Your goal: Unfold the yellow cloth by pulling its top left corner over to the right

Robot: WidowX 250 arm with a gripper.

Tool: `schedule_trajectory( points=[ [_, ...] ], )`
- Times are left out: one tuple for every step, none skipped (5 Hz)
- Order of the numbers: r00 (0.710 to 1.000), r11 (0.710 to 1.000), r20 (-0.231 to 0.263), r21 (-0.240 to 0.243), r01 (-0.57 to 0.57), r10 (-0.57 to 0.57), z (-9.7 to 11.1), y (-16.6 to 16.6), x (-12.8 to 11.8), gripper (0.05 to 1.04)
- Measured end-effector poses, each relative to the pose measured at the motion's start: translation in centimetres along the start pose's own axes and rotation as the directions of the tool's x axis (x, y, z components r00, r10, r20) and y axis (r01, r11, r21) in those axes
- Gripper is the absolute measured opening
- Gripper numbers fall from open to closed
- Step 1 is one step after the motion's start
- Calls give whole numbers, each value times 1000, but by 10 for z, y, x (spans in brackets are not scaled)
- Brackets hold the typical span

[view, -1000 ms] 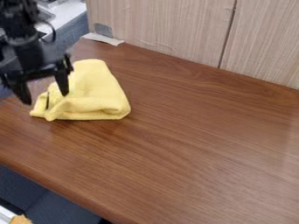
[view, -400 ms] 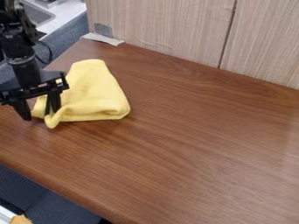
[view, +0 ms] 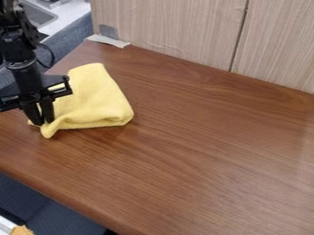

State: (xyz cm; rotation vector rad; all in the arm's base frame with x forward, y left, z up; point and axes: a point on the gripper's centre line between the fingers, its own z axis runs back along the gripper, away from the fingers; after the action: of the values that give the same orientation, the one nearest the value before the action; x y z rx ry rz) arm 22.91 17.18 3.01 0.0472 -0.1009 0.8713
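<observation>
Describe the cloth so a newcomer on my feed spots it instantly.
Find the brown wood-grain table. Toward the picture's left edge, at the black gripper, lies the yellow cloth, loosely folded. Its yellow, rumpled bulk sets it apart from the flat whitish strip at the far corner.

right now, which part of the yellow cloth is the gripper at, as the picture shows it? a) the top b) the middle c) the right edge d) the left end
d: the gripper has its fingers drawn together at the left end of the yellow cloth.

Light falls softly; pale glare touches the table (view: 299,158).
</observation>
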Motion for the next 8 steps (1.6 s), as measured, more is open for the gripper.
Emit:
schedule_trajectory(
  points=[
    [1000, 1000, 9, 3, 5, -5, 0, -2, 1, 58],
    [1000, 1000, 14, 7, -16, 16, 3, -1, 1, 52],
    [998, 1000, 69, 15, -17, 15, 19, -8, 6, 52],
    [990, 1000, 138, 22, -5, 2, 51, -25, 10, 52],
    [985, 1000, 172, 11, -12, 10, 82, -48, 6, 52],
    [983, 998, 184, -60, 10, 1, 104, -96, -5, 52],
    [981, 996, 191, -75, 48, -33, 102, -142, -16, 52],
    [981, 992, 173, -64, 105, -92, 82, -184, -30, 52]
  ],
)
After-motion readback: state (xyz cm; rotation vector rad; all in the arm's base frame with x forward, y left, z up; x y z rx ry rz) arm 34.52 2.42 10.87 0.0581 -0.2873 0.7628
